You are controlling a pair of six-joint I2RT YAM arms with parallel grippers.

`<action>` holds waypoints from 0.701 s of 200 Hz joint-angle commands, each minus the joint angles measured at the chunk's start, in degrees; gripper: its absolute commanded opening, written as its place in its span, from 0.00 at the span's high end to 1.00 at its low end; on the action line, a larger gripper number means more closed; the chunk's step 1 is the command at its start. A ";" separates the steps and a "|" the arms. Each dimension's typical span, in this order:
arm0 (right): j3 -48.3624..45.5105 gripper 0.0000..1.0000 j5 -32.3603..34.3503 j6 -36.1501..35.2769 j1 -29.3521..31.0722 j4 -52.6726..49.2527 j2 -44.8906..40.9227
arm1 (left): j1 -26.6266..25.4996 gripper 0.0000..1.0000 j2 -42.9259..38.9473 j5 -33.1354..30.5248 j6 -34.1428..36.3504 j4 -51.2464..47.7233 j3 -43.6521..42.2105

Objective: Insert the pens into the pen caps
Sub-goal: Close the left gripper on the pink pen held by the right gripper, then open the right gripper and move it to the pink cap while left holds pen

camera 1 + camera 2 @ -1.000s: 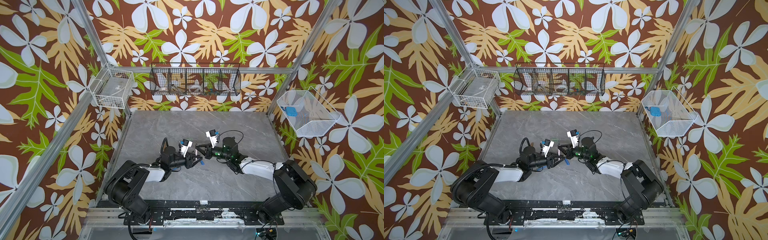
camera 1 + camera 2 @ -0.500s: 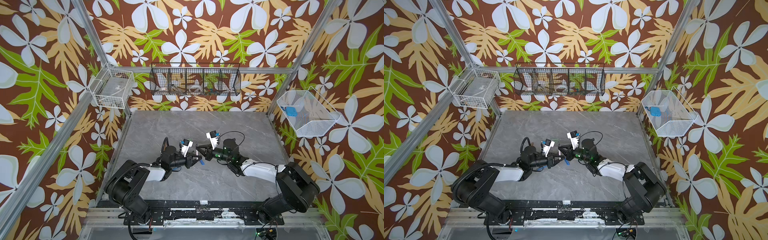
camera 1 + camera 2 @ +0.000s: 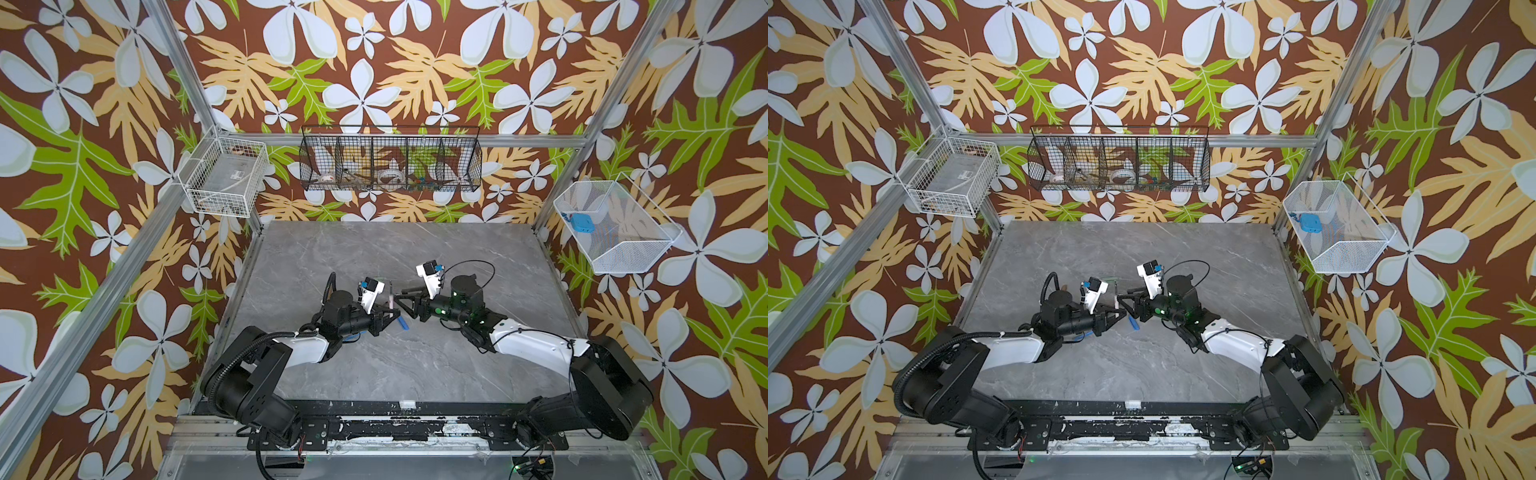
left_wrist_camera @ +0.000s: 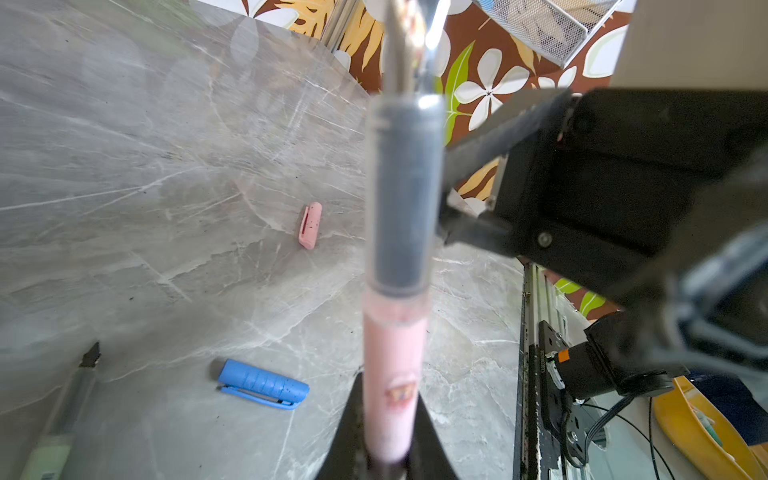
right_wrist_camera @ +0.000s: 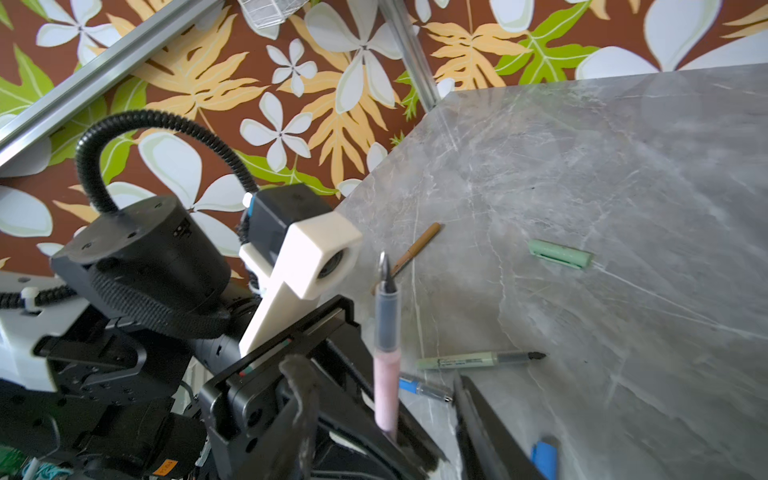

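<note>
nothing is capped yet, i think; every pairing is left. the left gripper [image 4: 388, 436] is clamped on the pale pink plastic pen [image 4: 395, 353], upright over the middle of the grey marble table [image 3: 374, 249]. the right gripper [image 5: 374, 368], jaws apart, is empty beside it. the stubby pink plastic cap [image 4: 310, 225], blue cap [image 4: 263, 384] and green cap [image 5: 560, 254] lie loose.

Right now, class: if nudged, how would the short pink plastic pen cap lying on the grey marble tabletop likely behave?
Small and stubby, the pink pen cap is probably light and skids on the smooth tabletop. Its side clip likely stops rolling. It looks rigid.
</note>
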 commanded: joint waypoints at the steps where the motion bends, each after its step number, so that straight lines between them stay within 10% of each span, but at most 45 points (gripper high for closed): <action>1: 2.66 0.48 6.88 -1.56 -2.15 -14.37 -3.16 | -0.57 1.00 -2.07 -4.86 3.55 -2.09 -0.40; 42: 11.36 0.41 17.54 -4.94 -7.04 -41.68 -2.12 | -6.09 1.00 -9.83 -20.29 12.04 -8.67 -1.72; 140: 6.26 0.38 16.27 -2.94 -13.52 -39.12 5.99 | -6.27 1.00 -15.32 -19.42 10.02 -1.63 -6.74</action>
